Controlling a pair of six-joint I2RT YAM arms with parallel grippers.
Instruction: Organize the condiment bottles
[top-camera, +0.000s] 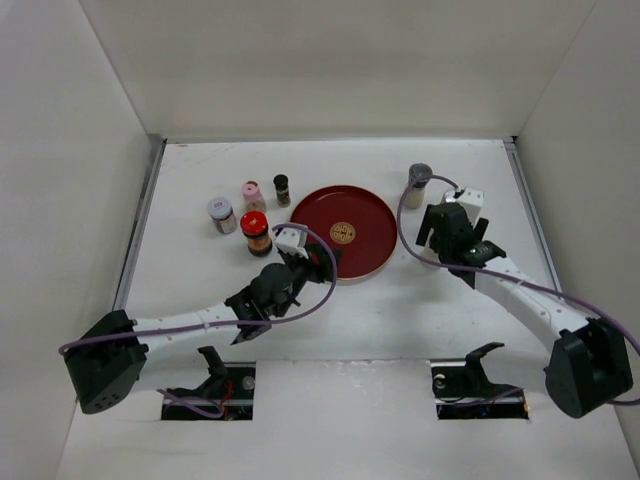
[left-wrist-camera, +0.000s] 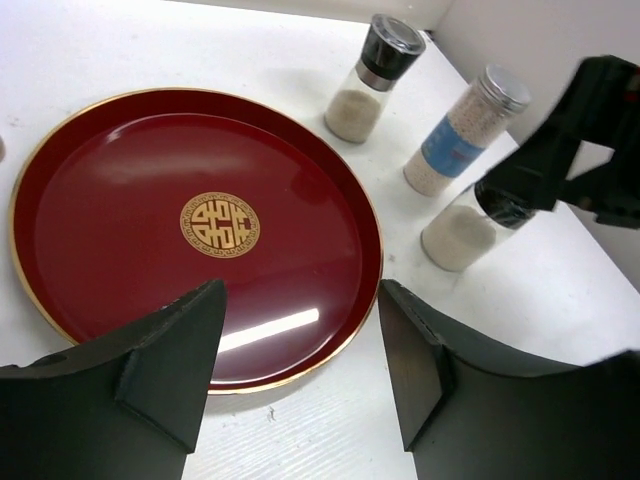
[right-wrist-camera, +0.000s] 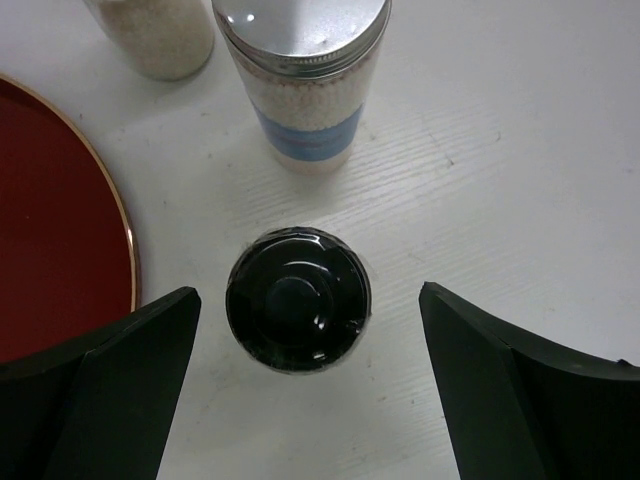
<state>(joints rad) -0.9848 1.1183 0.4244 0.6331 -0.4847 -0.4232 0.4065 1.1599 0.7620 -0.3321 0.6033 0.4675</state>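
Right tool (right-wrist-camera: 310, 295) straddles black-capped shaker (right-wrist-camera: 297, 298)

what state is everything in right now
tray, empty, lying flat
black-capped bottle, upright, capped, ungripped
silver-capped bottle, upright, capped
grey-capped shaker, upright, capped
red-capped jar, upright, capped
left end effector, open, empty
right end effector, open, straddling the black-capped bottle

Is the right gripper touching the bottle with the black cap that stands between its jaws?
Apart. The right wrist view shows bare table on both sides of the black-capped bottle, between it and the open jaws of the right gripper.
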